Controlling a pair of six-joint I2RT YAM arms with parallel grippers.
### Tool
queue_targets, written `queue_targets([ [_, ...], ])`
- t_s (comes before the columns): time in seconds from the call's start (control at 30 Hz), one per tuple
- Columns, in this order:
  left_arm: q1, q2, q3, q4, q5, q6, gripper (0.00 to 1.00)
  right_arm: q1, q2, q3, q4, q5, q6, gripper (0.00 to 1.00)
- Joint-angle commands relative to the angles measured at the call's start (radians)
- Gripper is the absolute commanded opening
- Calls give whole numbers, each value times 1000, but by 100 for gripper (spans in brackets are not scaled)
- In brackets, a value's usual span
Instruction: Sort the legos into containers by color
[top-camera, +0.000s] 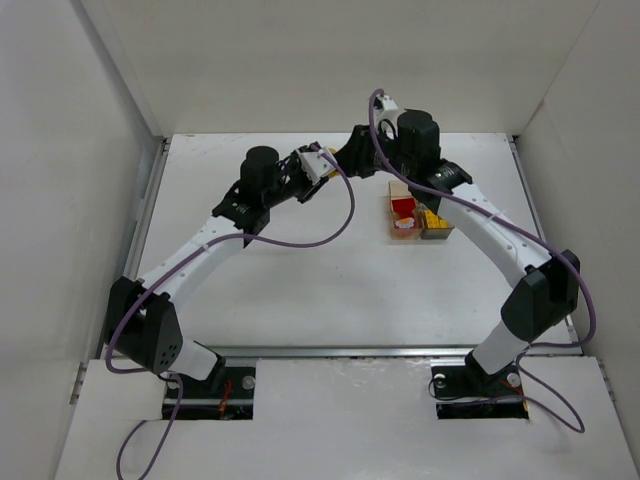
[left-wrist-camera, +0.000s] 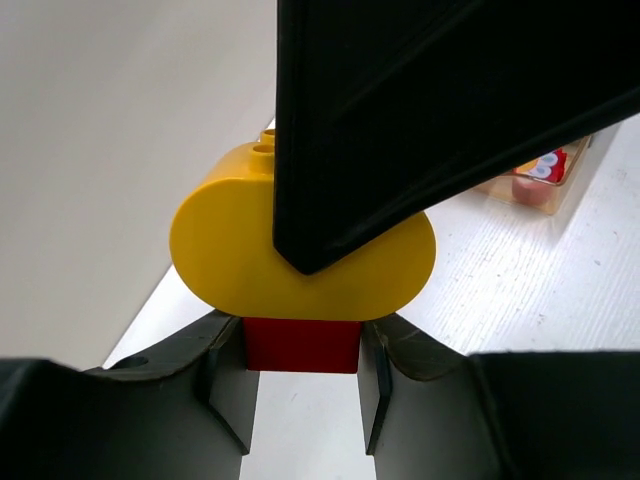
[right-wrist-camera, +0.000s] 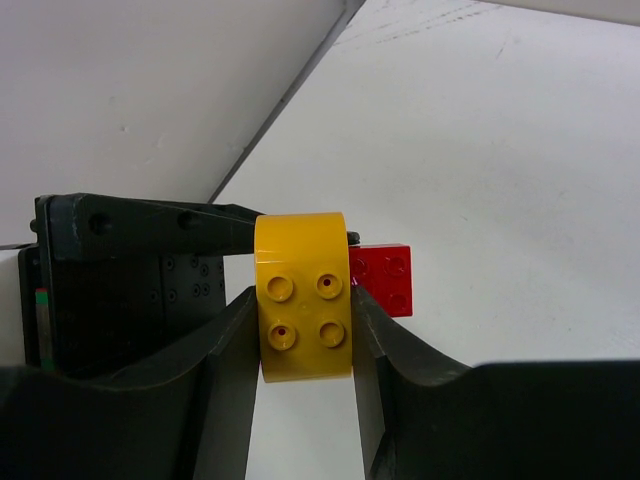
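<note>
The left pincer (left-wrist-camera: 300, 345) is clamped on a red brick (right-wrist-camera: 385, 278), and the right pincer (right-wrist-camera: 303, 325) is clamped on a yellow brick (left-wrist-camera: 225, 245). The two bricks are stuck together and held in the air above the tabletop (top-camera: 330, 290), well to the left of the bins (top-camera: 420, 238) and a little further back than them.

The step in hand looks like pulling the pair apart. To do it well, both grips should be firm while the pincers draw straight away from each other along the studs, perhaps with a slight peel at one edge. A hard twist could make a brick slip out from between the smooth fingers. The red brick offers its fingers little surface, so a gentle, steady pull seems wiser than a jerk.

Once free, the red brick belongs in the amber bin (top-camera: 404, 237), which holds red. The yellow one belongs in the grey bin (top-camera: 437, 237) touching the amber bin's right side, which holds yellow.
</note>
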Motion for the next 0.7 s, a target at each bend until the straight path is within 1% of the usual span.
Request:
queue_targets([
  [0.0,-4,-16,46,-11,-1,-33,0,-27,-33,-35,42,42,18,6],
  [0.07,-4,-26,35,-30,-1,-43,0,-68,-53,-44,42,84,27,6],
  [0.23,-4,-37,-9,-97,11,-65,0,-139,-102,-79,42,117,18,6],
  [0.3,-4,-46,-20,-97,11,-65,0,-168,-115,-89,42,117,18,6],
  [0.57,-4,-46,-39,-108,20,-74,0,-225,-158,-156,42,117,9,6],
  [0.67,-4,-46,-39,-117,20,-74,0,-270,-168,-200,42,190,-34,6],
])
